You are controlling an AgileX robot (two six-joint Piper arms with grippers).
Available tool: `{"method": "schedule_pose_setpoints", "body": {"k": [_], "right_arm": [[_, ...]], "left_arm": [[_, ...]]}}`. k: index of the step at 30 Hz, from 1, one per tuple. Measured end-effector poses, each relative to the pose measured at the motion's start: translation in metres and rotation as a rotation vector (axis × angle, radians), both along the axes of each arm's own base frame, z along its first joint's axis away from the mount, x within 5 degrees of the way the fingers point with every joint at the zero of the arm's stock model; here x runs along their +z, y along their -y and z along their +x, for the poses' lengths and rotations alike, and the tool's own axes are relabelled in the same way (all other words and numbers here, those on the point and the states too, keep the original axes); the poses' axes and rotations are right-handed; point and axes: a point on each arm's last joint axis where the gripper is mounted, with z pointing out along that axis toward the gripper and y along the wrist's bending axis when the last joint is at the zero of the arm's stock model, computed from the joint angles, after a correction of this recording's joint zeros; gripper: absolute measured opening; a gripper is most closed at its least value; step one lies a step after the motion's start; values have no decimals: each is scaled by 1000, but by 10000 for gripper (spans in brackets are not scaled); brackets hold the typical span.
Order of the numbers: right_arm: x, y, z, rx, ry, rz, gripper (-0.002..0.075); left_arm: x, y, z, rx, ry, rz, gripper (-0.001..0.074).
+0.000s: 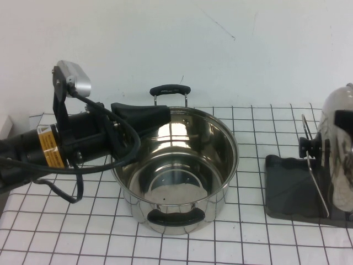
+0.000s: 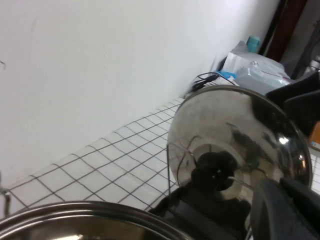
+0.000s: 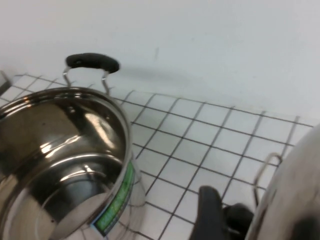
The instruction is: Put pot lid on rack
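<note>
Steel pot stood open at centre as the pot lid rested upright on the rack.
I judged the placing all but done. My right gripper, beside the lid, was parted; my left gripper hovered shut over the pot's rim.

My left arm reaches in low from the left side, its left gripper shut with nothing in it. My right gripper is beside the lid.
</note>
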Motion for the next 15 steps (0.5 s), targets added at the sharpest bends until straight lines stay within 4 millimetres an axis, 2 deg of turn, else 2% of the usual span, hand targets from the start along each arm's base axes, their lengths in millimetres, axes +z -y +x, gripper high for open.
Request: {"method": "schedule_pose_setpoints", "body": {"k": [4, 9, 11, 15], "right_arm": [[19, 10, -18, -21, 41, 21, 471], [44, 11, -44, -4, 142, 24, 449], [54, 10, -55, -3, 193, 17, 398], [76, 6, -84, 2, 328, -15, 192]], "left_arm": [[3, -9, 2, 47, 23, 39, -1], [14, -21, -5, 147, 113, 240, -1], [20, -26, -12, 188, 142, 337, -1], [32, -41, -39, 298, 173, 449, -1]]}}
